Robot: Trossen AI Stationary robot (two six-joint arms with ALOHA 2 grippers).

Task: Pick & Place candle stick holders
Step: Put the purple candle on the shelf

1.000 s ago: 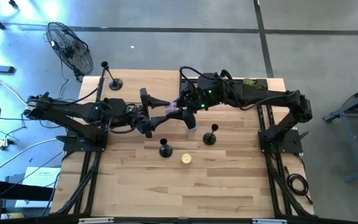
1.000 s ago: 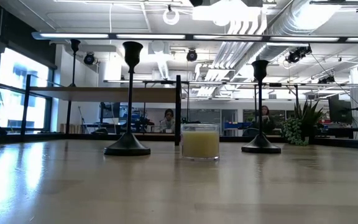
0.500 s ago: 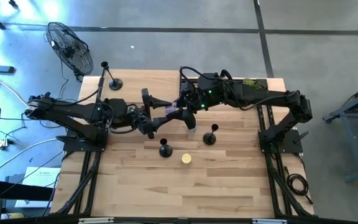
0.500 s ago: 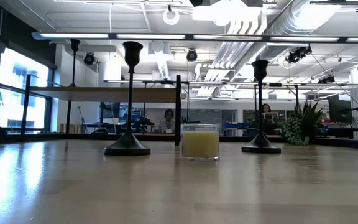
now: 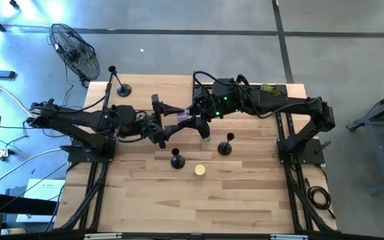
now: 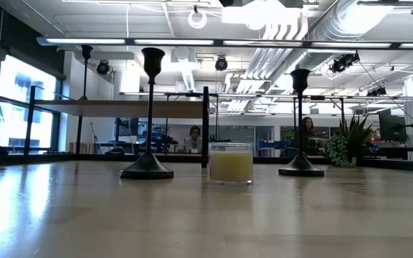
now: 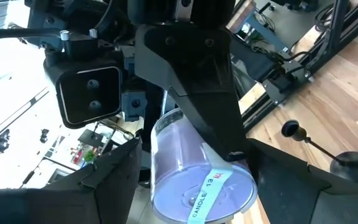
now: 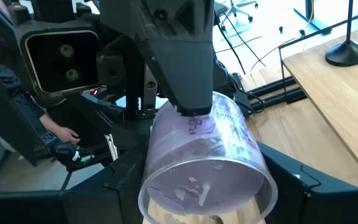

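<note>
Three black candle stick holders stand on their round bases on the table: one at the far left (image 5: pixel 122 90), two near the middle (image 5: pixel 177 160) (image 5: pixel 225 147); all three show in the low view (image 6: pixel 148 115) (image 6: pixel 300 122). My left gripper (image 5: pixel 177 123) and my right gripper (image 5: pixel 200 123) meet above the table's middle. Only my right gripper is shut on a purple glass candle jar (image 5: pixel 187 122), which also shows in the left wrist view (image 7: pixel 197 180) and the right wrist view (image 8: pixel 210 162). No gripper touches a holder. My left gripper has the jar's side wall (image 8: pixel 225 121) between its two part-open fingers, coming level from the table's left; one finger (image 8: pixel 185 68) lies along the jar. The jar's labelled bottom (image 7: pixel 207 193) faces it. The jar lies on its side, clear of the table. My right gripper pinches the jar's side wall (image 7: pixel 185 143) between its two fingers, level from the table's right; one finger (image 7: pixel 197 81) lies along the jar. The jar's open end (image 8: pixel 197 186) faces it. Its fingers are turned about a quarter against my left gripper's.
A small yellow candle in a glass (image 5: pixel 199 170) stands between the two middle holders, toward the near edge; it also shows in the low view (image 6: pixel 231 163). A fan (image 5: pixel 75 52) stands off the table's far left corner. People sit in the room beyond the table.
</note>
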